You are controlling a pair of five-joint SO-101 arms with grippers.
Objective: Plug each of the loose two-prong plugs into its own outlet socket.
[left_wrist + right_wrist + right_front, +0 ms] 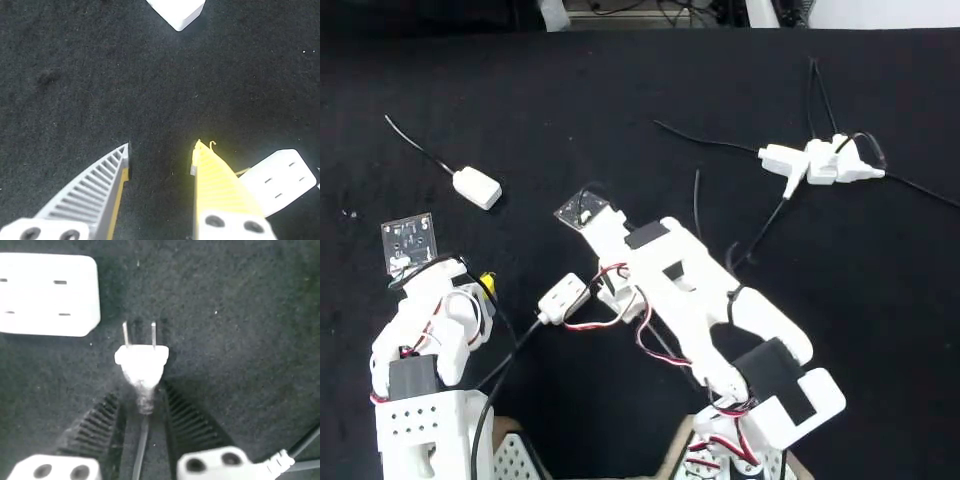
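Black cloth (620, 100) covers the table, and on it the right gripper (141, 392) is clamped on a plug (142, 360) just behind its prongs, which point past the corner of an outlet block (47, 295) without touching it. The left gripper (161, 147) gapes, holding nothing. The block lies just beside its yellow finger (215, 185), with a white box (176, 10) farther ahead.

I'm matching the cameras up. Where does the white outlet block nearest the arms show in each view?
High view: the outlet block lies between the two arms.
Left wrist view: it lies beside the yellow finger of the left claw.
Right wrist view: it lies just beyond the two-prong plug held in the right claw, off to one side.
Shared landmark: the black cloth.
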